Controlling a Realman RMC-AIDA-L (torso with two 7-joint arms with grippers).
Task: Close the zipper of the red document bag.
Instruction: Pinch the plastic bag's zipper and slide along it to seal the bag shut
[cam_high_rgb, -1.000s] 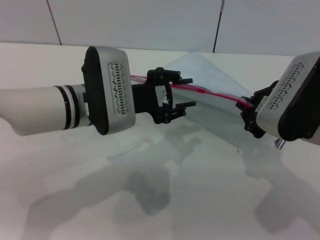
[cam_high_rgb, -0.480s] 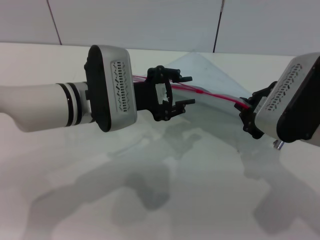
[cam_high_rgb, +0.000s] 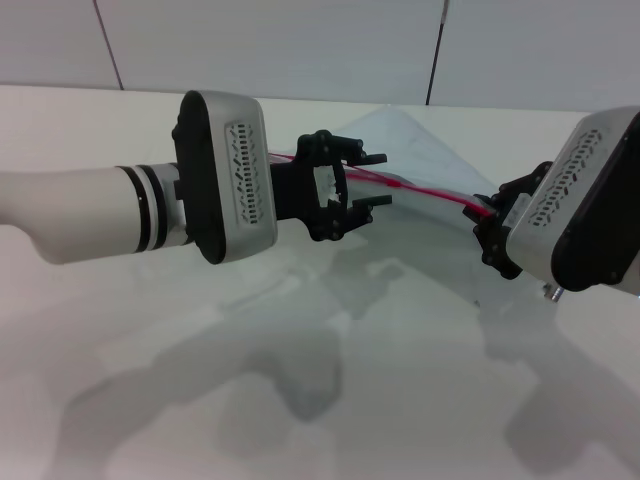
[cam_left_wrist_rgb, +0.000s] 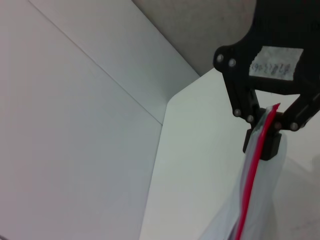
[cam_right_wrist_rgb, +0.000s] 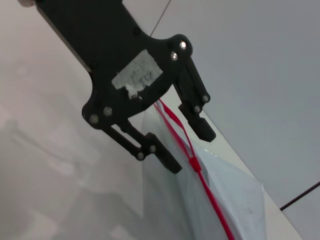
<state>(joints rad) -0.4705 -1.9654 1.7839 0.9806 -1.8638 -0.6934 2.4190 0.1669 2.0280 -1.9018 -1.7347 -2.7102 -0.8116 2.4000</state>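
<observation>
The red document bag (cam_high_rgb: 430, 235) is a translucent pale pouch held up off the white table, stretched between my two grippers. Its zipper (cam_high_rgb: 425, 189) is a thin red strip along the top edge. My left gripper (cam_high_rgb: 386, 180) is open, its fingers apart above and below the strip; the right wrist view shows this left gripper (cam_right_wrist_rgb: 191, 150) straddling the zipper (cam_right_wrist_rgb: 210, 200). A small red tab (cam_right_wrist_rgb: 193, 164) sits on the strip just past the fingers. My right gripper (cam_high_rgb: 490, 222) is shut on the bag's zipper end, and the left wrist view shows this right gripper (cam_left_wrist_rgb: 263, 136) pinching it.
The white table (cam_high_rgb: 330, 400) carries only the arms' shadows. A pale wall with dark seams (cam_high_rgb: 436, 50) rises behind the table's far edge.
The left arm has crept slightly right along the zipper with its fingers still apart. The right gripper has barely moved, keeping hold of the bag's end.
</observation>
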